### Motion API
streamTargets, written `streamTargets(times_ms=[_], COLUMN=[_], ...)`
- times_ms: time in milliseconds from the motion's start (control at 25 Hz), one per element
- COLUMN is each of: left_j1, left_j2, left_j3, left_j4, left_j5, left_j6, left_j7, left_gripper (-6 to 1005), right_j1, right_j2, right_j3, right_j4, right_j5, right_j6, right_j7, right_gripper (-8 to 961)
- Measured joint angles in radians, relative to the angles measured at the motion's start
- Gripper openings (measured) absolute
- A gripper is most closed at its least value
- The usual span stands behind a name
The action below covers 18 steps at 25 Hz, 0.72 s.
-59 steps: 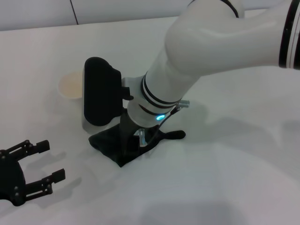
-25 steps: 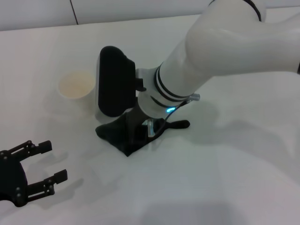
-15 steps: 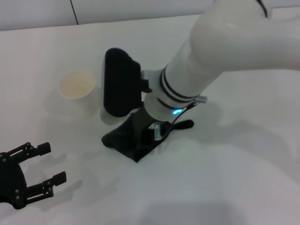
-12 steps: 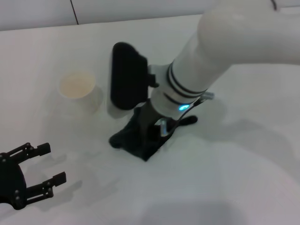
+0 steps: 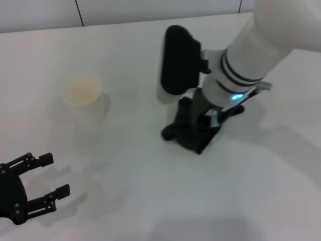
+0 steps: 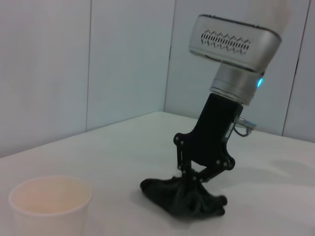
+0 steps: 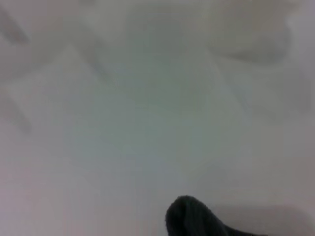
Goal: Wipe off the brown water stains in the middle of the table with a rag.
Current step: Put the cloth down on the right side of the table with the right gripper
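Your right gripper (image 5: pixel 193 131) is clamped on the rag (image 5: pixel 189 134), pressing it bunched against the table (image 5: pixel 150 191), right of the paper cup (image 5: pixel 83 99); your left gripper (image 5: pixel 42 186) sits spread open, near left

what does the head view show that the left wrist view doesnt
Only the head view shows the left gripper, open and parked at the near left of the table. Only the left wrist view shows the right gripper from the side, its fingers shut on the bunched rag, with wall panels behind. Both show the paper cup, rag and table. Neither shows a brown stain.
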<state>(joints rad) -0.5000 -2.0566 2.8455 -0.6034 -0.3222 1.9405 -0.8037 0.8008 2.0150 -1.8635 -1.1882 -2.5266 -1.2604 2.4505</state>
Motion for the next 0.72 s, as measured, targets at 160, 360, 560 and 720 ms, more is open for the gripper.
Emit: streamTargets(times_ms=[160, 360, 560, 720], left_j1=[0.000, 0.000, 0.000, 0.000], left_j2=[0.002, 0.003, 0.004, 0.003], left_j3=[0.000, 0.000, 0.000, 0.000], left_j4=[0.000, -0.002, -0.002, -0.001], left_j5=[0.000, -0.009, -0.022, -0.024], left_j6=[0.004, 0.006, 0.006, 0.006], left_j7=[0.000, 0.000, 0.006, 0.009], left_gripper=[803, 802, 803, 803], right_j1=[-0.021, -0.027, -0.028, -0.042], right_j2=[-0.001, 0.000, 0.004, 0.007], right_j3=[0.037, 0.045, 0.056, 0.095], right_j4=[-0.002, -0.005, 0.012, 0.009], right_j5=[-0.022, -0.022, -0.012, 0.006], right_j6=[-0.017, -0.033, -0.043, -0.032], right_j7=[-0.002, -0.006, -0.007, -0.005], right_gripper=[43, 44, 44, 45])
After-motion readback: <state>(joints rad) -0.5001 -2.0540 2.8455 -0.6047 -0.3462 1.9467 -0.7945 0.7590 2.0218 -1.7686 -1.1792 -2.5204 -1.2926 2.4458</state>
